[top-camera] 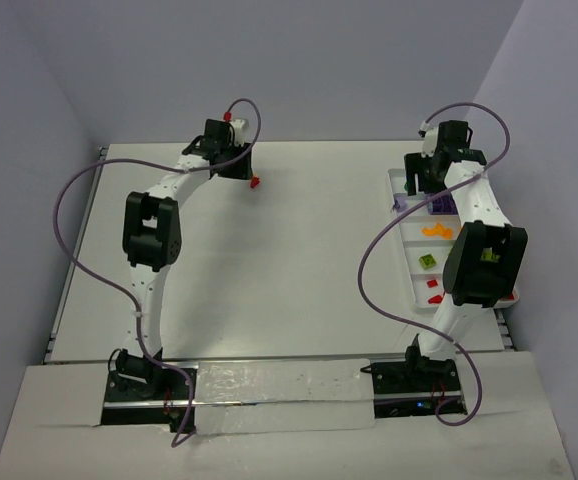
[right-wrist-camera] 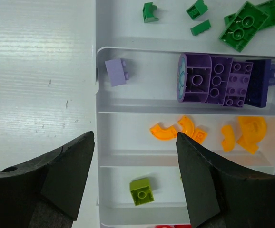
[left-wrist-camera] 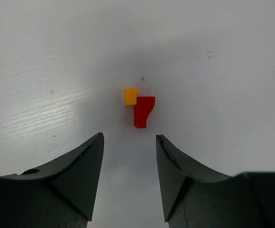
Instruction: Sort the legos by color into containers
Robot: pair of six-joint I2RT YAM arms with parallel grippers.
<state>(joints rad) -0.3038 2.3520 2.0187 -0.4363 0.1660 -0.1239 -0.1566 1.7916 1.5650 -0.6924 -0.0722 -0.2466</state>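
Note:
A red lego [left-wrist-camera: 144,111] lies on the white table with a small orange lego [left-wrist-camera: 130,96] touching its upper left corner. My left gripper [left-wrist-camera: 129,137] hovers just short of them, open, nothing between its fingers. In the top view it is at the far middle [top-camera: 237,165], next to the red lego [top-camera: 255,182]. My right gripper [right-wrist-camera: 135,135] stands open and empty over the white tray [right-wrist-camera: 97,95]. The tray's compartments hold green legos [right-wrist-camera: 244,19], purple legos [right-wrist-camera: 218,78], orange legos [right-wrist-camera: 163,130] and a lime lego [right-wrist-camera: 142,191].
The tray [top-camera: 409,250] runs along the table's right side. A clear plastic strip [top-camera: 279,385] lies between the arm bases at the near edge. Purple cables loop off both arms. Walls close in the back and both sides.

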